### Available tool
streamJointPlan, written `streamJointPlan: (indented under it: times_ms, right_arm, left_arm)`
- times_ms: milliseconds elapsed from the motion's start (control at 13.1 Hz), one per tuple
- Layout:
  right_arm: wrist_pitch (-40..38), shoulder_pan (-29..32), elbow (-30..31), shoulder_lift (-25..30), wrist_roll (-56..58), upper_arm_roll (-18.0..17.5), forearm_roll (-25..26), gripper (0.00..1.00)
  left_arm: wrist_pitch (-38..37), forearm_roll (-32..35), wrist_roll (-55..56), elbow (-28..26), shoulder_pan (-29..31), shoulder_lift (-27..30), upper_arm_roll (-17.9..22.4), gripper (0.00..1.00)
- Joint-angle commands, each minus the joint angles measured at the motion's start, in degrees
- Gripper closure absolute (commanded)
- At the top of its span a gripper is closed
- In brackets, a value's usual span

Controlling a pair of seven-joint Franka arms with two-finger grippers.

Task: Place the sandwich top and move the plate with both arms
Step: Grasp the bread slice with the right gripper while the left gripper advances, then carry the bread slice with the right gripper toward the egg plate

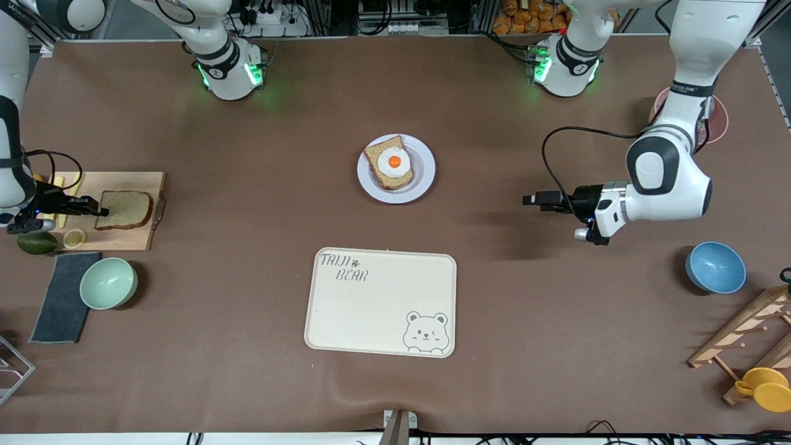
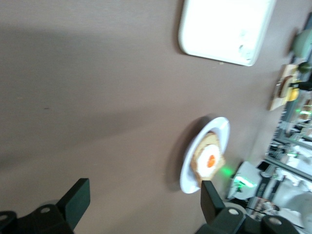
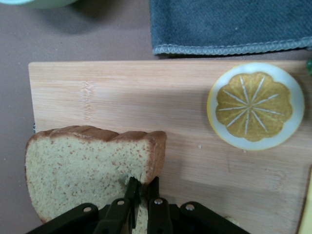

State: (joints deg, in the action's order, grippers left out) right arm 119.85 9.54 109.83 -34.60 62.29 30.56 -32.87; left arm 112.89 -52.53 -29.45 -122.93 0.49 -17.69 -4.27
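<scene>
**Right gripper's got the bread edge, plate still waiting mid-table**

Checking in from my remote seat. The plate (image 1: 425, 179) sits mid-table, farther from the front camera than the tray (image 1: 380, 301), and it holds one bread slice with an egg slice (image 1: 389, 162) on top. The tray has nothing on it, just the bear print.

The sandwich top (image 1: 125, 209) lies flat on the board (image 1: 126, 238) at the right arm's end of the table. My right gripper (image 3: 142, 204) is down at the edge of the slice, fingers nearly closed and pinching the bread; the wrist view shows the crumb squeezed between them. A lemon slice (image 3: 255, 105) shares the board, and there are some yellow strips at its edge.

The left gripper (image 1: 532, 199) hangs over bare table toward the left arm's end, fingers (image 2: 77, 200) spread wide with nothing between them, pointed toward the plate. That arm is moving.

Counts: three bowls, one green (image 1: 109, 282) beside a grey cloth (image 1: 62, 296), one blue (image 1: 715, 267) at the left arm's end and one pink behind the left arm; the first two look empty. Two bread slices total, one plate, one tray, one board. An avocado (image 1: 36, 242) sits just off the board, and a wooden rack (image 1: 741, 337) with a yellow cup (image 1: 765, 388) stands in the near corner by the blue bowl.
</scene>
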Motion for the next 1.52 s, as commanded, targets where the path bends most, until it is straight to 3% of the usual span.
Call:
streamJointPlan:
  times_ms: [0,305,533,761,1066,1447]
  right_arm:
    - [-2.24,-0.57,-2.16,-0.47,0.65,-0.23,-0.62,1.00]
    - [-8.28,-3.73,-3.48,0.15,-0.49,-0.15,-0.36,1.00]
    - [-18.83,-7.68,-5.06,2.34,-11.10,0.29,-0.10,1.00]
    - [-26.48,-12.95,-6.29,5.50,-21.64,-0.06,1.58,1.00]
    - [-35.45,-20.68,-8.75,9.29,-39.30,-2.16,2.37,1.00]
    - [-33.47,-20.26,-8.14,13.59,-54.68,-15.58,1.31,1.00]
  left_arm:
    - [-2.67,-2.49,-0.53,-0.73,0.47,3.09,-0.21,0.00]
    - [-5.67,-3.45,0.01,-0.38,0.56,5.21,-0.21,0.00]
    - [-5.41,-3.55,-0.35,0.06,-0.05,4.52,-2.31,0.00]
    - [-0.58,-3.37,-0.61,0.67,-1.72,3.28,-3.11,0.00]
    - [0.31,-3.37,-0.70,1.73,-1.55,2.14,-3.11,0.00]
    - [1.80,-3.28,-0.70,1.64,-2.16,-0.15,-3.11,0.00]
